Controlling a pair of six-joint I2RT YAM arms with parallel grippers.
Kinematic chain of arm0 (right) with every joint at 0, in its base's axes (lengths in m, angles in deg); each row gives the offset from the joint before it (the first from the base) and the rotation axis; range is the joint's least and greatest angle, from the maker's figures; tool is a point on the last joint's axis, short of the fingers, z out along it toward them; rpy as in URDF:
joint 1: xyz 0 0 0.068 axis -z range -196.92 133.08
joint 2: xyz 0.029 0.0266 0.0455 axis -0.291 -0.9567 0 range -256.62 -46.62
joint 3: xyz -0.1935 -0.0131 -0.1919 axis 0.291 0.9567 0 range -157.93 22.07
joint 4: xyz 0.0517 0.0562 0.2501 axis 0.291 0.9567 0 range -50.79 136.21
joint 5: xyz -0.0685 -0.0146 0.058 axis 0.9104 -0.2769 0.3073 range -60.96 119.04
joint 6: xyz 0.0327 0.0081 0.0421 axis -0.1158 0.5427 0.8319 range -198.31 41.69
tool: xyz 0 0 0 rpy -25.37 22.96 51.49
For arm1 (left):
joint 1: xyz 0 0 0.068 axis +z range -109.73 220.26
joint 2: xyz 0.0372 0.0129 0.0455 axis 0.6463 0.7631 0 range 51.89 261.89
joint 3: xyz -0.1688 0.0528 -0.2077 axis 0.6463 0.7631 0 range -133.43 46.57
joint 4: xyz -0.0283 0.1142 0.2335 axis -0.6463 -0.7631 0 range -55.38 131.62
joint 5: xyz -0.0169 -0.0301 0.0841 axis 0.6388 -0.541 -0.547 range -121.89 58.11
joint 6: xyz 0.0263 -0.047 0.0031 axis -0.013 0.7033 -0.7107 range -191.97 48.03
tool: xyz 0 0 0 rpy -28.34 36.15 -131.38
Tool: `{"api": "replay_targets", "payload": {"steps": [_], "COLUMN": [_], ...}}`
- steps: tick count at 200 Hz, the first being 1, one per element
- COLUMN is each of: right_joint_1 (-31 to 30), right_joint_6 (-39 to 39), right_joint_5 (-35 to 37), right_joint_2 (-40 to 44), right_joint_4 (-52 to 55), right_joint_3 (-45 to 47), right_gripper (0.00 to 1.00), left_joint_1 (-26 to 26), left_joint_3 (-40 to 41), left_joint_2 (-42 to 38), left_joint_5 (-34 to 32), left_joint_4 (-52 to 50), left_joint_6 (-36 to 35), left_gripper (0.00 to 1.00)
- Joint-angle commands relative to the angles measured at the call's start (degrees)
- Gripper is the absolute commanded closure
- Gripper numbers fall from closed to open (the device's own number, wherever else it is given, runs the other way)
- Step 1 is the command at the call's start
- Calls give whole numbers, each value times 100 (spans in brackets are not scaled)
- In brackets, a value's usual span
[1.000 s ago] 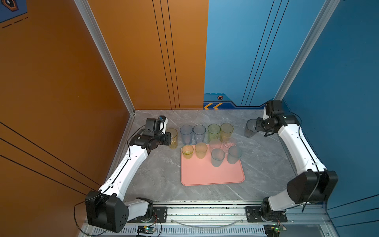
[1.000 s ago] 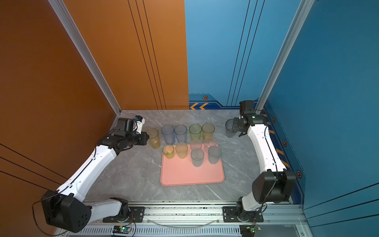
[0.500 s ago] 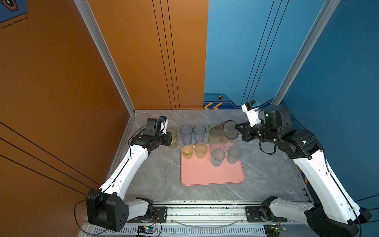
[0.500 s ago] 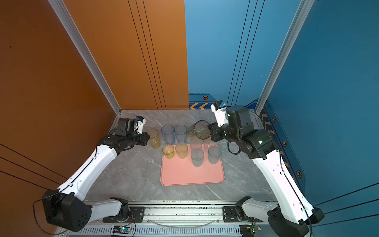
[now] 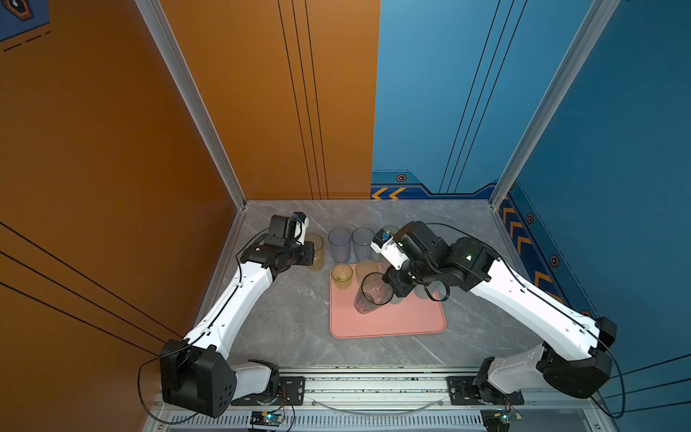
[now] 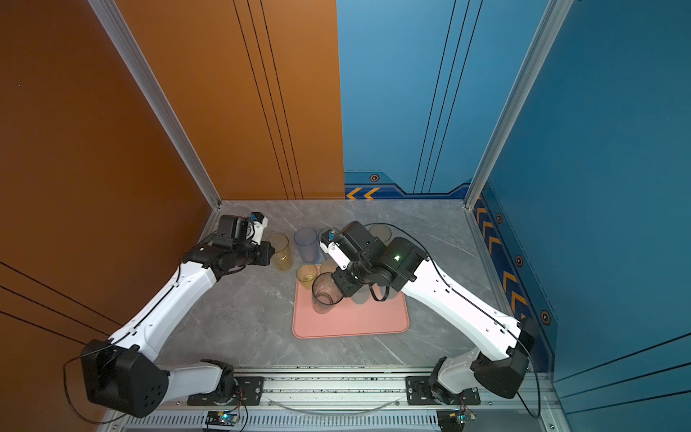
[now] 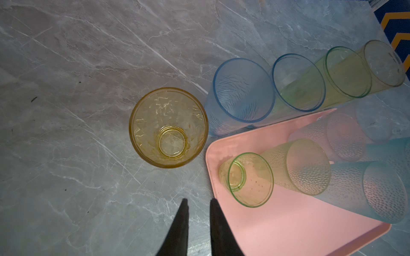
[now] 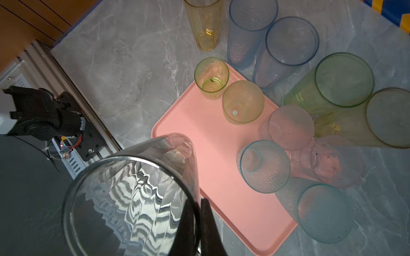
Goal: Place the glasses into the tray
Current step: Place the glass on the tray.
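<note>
Grey tumbler (image 5: pixel 370 299) swung over the tray (image 5: pixel 404 325).
Right gripper (image 8: pixel 198 206) pinches its rim so I can lower it upright; left gripper (image 7: pixel 199 201) parted, empty.

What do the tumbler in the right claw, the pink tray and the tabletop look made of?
Held tumbler: clear, smoky plastic or glass, glossy; its rippled wall bends reflections.
Tray: matte pink plastic, moulded rounded corners, no glare.
Tabletop: grey marble-look surface with white veins, laminate or stone; cannot tell which.
</note>
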State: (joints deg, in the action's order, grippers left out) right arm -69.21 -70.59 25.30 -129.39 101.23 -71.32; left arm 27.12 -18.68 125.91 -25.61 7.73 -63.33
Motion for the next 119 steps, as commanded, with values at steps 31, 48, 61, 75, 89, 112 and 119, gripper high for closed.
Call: {"api": "replay_targets", "payload": {"steps": [31, 48, 61, 75, 89, 112, 119], "right_joint_1": [-16, -16, -7, 4, 10, 41, 66], "right_joint_6": [176, 194, 216, 247, 267, 266, 265], "right_joint_5": [420, 573, 641, 700, 713, 779, 801], "right_joint_2": [-755, -970, -1102, -1249, -1375, -1550, -1596], "right_joint_4": [-123, -204, -297, -354, -428, -497, -506], "right_joint_3": [31, 42, 45, 57, 81, 96, 92], "right_gripper": [100, 100, 100, 100, 100, 100, 100], "left_joint_1": [-30, -21, -21, -12, -12, -4, 5], "left_joint_3": [-97, -93, -78, -83, -92, -101, -94], "left_joint_2": [16, 25, 26, 40, 51, 82, 92], "left_joint_5": [-13, -13, -37, -31, -31, -13, -13], "left_joint_4": [-55, -61, -65, -67, -63, -56, -63], "left_joint_6": [-63, -69, -67, -70, -77, -82, -77], "left_gripper": [80, 80, 80, 80, 80, 80, 80]}}
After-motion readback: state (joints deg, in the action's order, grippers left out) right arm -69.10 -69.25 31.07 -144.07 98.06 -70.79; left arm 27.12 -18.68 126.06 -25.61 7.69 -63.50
